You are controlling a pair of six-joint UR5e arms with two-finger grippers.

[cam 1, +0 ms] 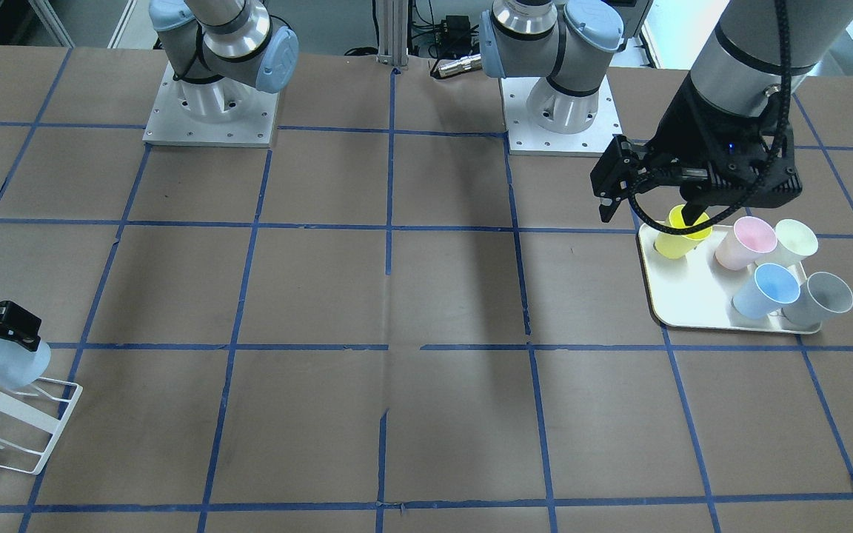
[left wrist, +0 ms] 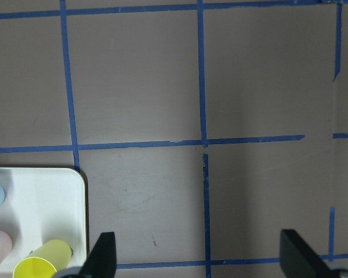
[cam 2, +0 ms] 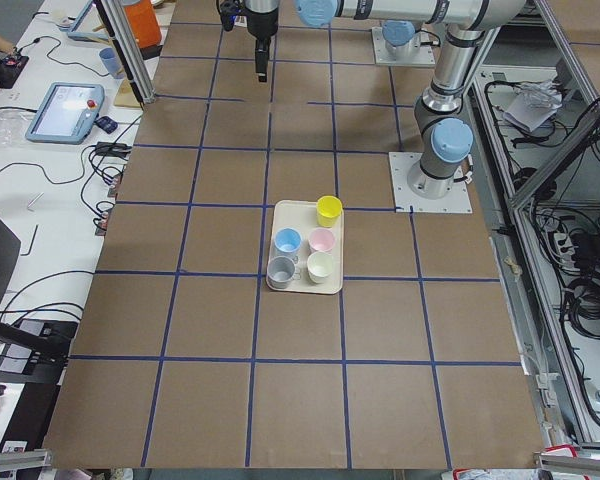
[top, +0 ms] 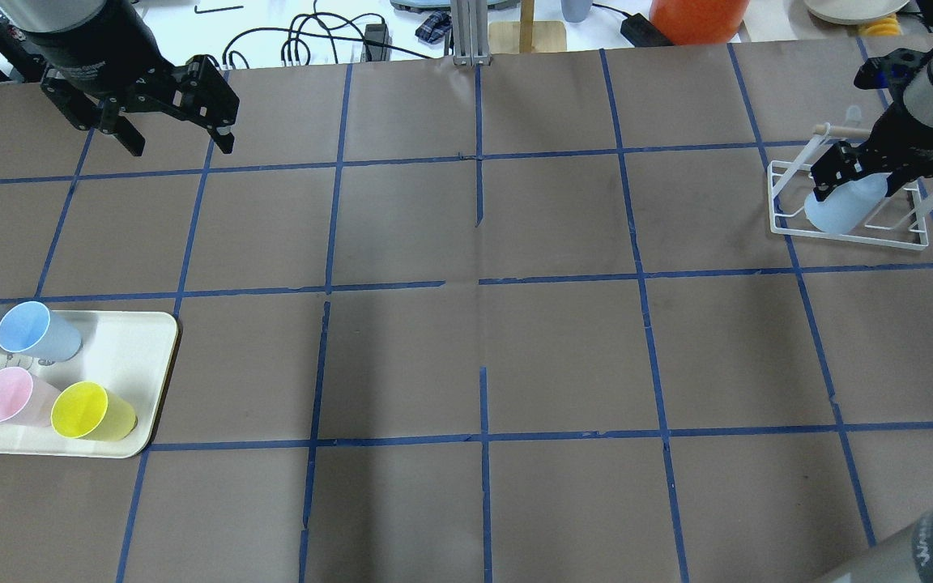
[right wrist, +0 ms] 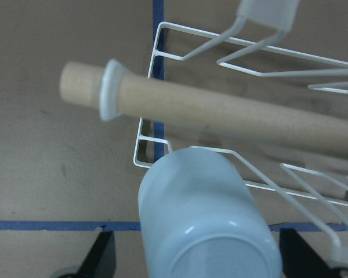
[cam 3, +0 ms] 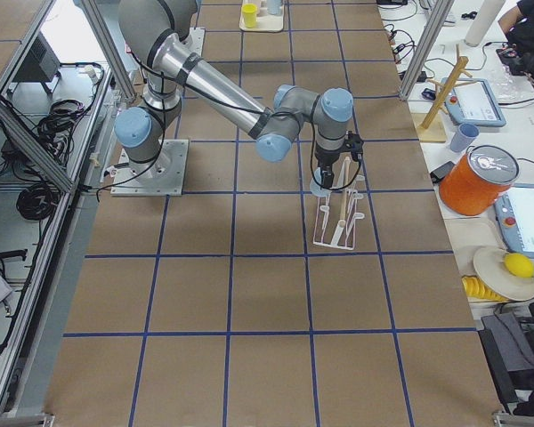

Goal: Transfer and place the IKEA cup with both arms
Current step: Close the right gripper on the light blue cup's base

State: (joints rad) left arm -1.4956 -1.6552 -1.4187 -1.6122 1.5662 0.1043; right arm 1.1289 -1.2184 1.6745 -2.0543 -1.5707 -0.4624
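Observation:
The IKEA cup (top: pixel 839 210), a pale blue tumbler, lies tilted on the white wire rack (top: pixel 847 231) at the far right. It also shows in the front view (cam 1: pixel 8 364) and fills the right wrist view (right wrist: pixel 209 231), base toward the camera. My right gripper (top: pixel 845 172) stands over it with its jaws spread wide, one on each side of the cup, not pressing on it. My left gripper (top: pixel 177 144) is open and empty, high above the table beyond the tray (top: pixel 138 344). The left wrist view shows its fingertips (left wrist: pixel 104 255) spread over bare table.
The cream tray (cam 1: pixel 682 296) holds a second pale blue cup (cam 1: pixel 767 290), a yellow cup (cam 1: pixel 682 235), a pink cup (cam 1: pixel 746 243), a pale green cup (cam 1: pixel 793 240) and a grey cup (cam 1: pixel 826 296). A wooden peg (right wrist: pixel 220 110) of the rack crosses just above the tilted cup.

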